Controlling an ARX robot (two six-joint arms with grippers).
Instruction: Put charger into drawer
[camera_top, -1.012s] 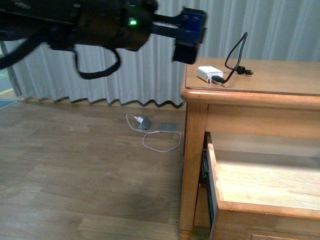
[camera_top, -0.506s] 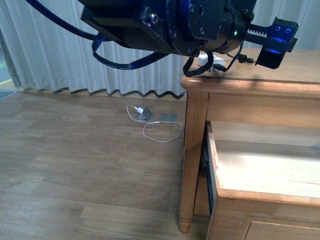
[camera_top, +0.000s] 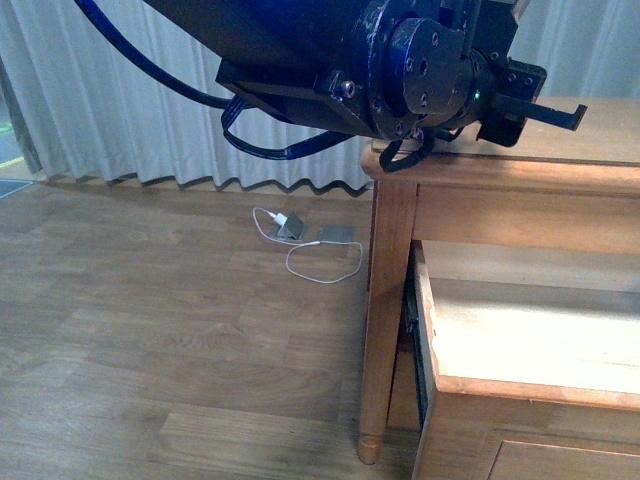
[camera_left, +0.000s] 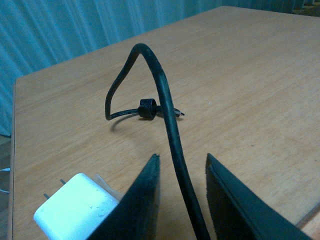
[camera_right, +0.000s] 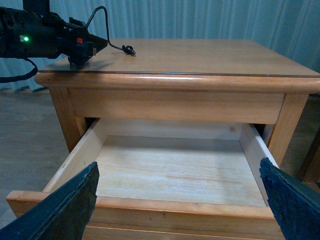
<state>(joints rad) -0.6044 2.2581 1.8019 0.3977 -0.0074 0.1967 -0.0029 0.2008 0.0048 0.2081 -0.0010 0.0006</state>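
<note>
The charger (camera_left: 75, 207) is a white block lying on the wooden table top (camera_left: 240, 75). Its stiff black cable (camera_left: 162, 95) loops up from it. My left gripper (camera_left: 182, 157) is open, low over the table, with the cable running between its fingers and the block just beside one finger. In the right wrist view the left gripper (camera_right: 90, 45) is at the table's near corner, under the cable loop (camera_right: 100, 15). The arm hides the charger in the front view. The drawer (camera_right: 175, 205) is pulled open and empty. My right gripper (camera_right: 178, 165) is open in front of it.
The drawer's side wall (camera_top: 425, 330) juts out beside the table leg (camera_top: 385, 320). A white plug with a thin white cable (camera_top: 290, 225) and a grey flat piece (camera_top: 338, 235) lie on the wooden floor. A pale curtain (camera_top: 120, 100) hangs behind.
My left arm has swung right and down across the front view onto the table top, and now covers the charger there. The drawer has not moved.
</note>
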